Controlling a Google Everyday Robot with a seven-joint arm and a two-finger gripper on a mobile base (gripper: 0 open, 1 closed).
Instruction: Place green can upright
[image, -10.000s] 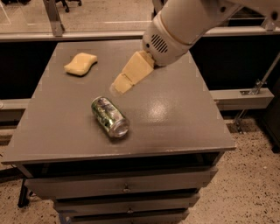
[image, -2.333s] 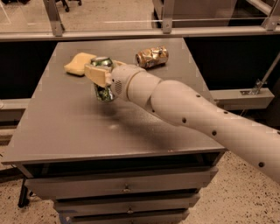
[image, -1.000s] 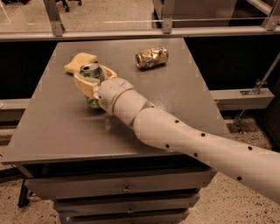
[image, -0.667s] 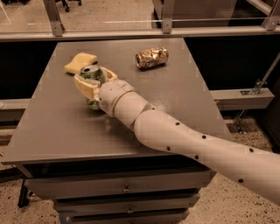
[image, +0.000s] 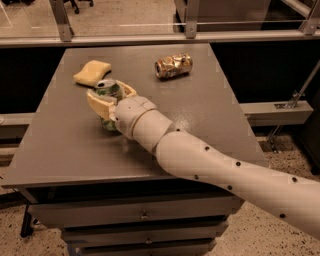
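Note:
The green can (image: 107, 89) stands upright at the left middle of the grey table (image: 60, 150), its silver pull-tab top facing up and its base (image: 109, 124) at the table surface. My gripper (image: 111, 100) is opening around the green can, with one cream finger (image: 99, 105) on its left side and the other wrapped round its right. My white arm (image: 210, 160) reaches in from the lower right and hides the can's right side.
A dented gold-brown can (image: 173, 65) lies on its side at the back middle of the table. A yellow sponge (image: 92, 72) lies at the back left, just behind the green can. A rail and floor run behind the table.
Ten seconds ago the green can lay on its side mid-table with the gripper above it. Now it is upright between my gripper's opening fingers, further left. It has hardly moved over the last second.

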